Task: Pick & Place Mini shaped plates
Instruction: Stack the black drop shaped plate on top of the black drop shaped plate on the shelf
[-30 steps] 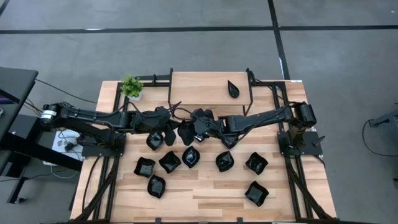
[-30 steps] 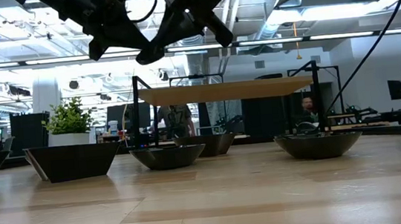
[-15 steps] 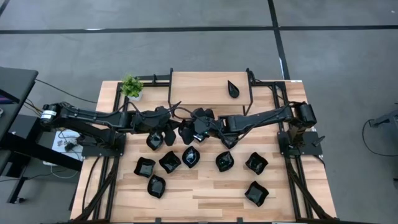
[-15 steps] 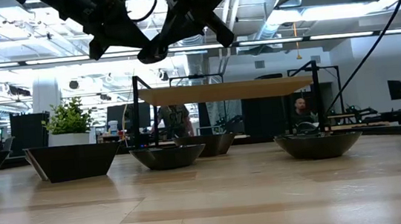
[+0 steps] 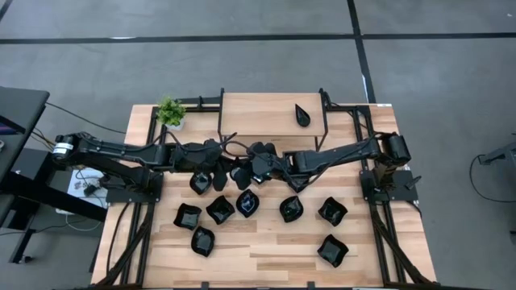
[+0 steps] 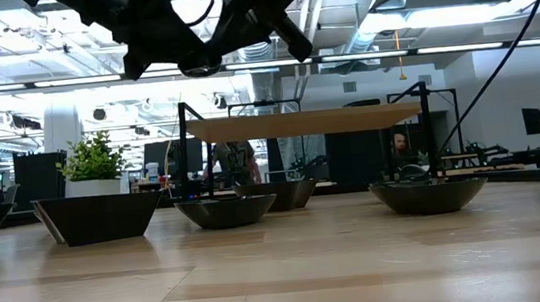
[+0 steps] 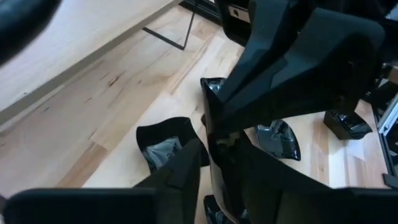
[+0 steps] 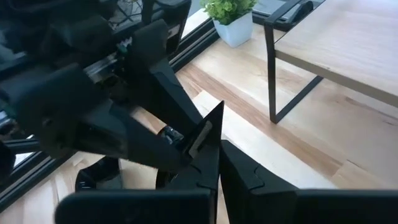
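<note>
Several glossy black mini shaped plates (image 5: pixel 220 209) rest on their bases on the wooden table. A teardrop-shaped one (image 5: pixel 302 115) lies on the raised shelf (image 5: pixel 258 113). My two grippers meet above the table's middle, high in the air. My right gripper (image 8: pixel 214 146) is shut on one more plate (image 6: pixel 201 66). My left gripper (image 7: pixel 211 158) is open, and its fingers stand on either side of that plate's rim (image 7: pixel 207 118). Whether they touch it does not show. My right gripper pinches the plate's thin rim (image 8: pixel 211 121) between its two fingers, reaching in about level from the table's right side. The plate stands on edge and is lifted well clear of the table and of the plates below.
A small green potted plant (image 5: pixel 170 113) stands at the far left corner beside the shelf's black frame. Black rails run along both sides of the table. Bare wood lies along the near edge (image 5: pixel 266 270). A person shows in the room behind (image 6: pixel 397 148).
The right gripper has just closed on the raised plate's rim. The left gripper's fingers have parted from the plate. The plate stays in the air between the two grippers.
</note>
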Robot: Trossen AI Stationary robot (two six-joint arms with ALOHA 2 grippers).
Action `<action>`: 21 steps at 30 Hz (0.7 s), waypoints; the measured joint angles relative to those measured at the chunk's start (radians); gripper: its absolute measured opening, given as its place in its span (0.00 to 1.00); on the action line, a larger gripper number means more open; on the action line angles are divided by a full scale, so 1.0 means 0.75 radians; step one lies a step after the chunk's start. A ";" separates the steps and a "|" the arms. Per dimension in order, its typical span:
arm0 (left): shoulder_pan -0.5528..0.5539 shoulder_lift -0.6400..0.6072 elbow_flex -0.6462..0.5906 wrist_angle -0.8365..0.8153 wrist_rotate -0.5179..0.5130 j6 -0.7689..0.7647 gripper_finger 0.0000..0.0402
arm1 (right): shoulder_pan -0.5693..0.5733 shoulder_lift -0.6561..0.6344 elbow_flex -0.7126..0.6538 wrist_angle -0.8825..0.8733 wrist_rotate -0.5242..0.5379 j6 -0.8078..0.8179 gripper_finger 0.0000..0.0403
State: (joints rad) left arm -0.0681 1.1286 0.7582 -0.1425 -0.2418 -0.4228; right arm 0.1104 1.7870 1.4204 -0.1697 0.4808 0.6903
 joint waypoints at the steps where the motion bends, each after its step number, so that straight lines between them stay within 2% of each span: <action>1: 0.000 0.000 0.000 -0.003 0.009 0.000 0.28 | -0.001 0.000 0.000 -0.001 0.001 0.000 0.00; 6: 0.000 0.000 0.000 -0.019 0.019 0.001 0.33 | -0.007 0.000 0.000 -0.014 0.007 0.000 0.00; 11: 0.000 0.000 0.000 -0.065 0.018 0.106 0.35 | -0.018 0.000 0.000 -0.073 0.009 0.020 0.00; 21: 0.040 -0.023 -0.001 -0.088 0.014 0.109 0.36 | -0.077 -0.091 0.000 -0.326 -0.040 0.060 0.00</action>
State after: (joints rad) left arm -0.0382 1.1115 0.7574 -0.2082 -0.2311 -0.3408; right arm 0.0530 1.7186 1.4204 -0.4142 0.4508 0.7349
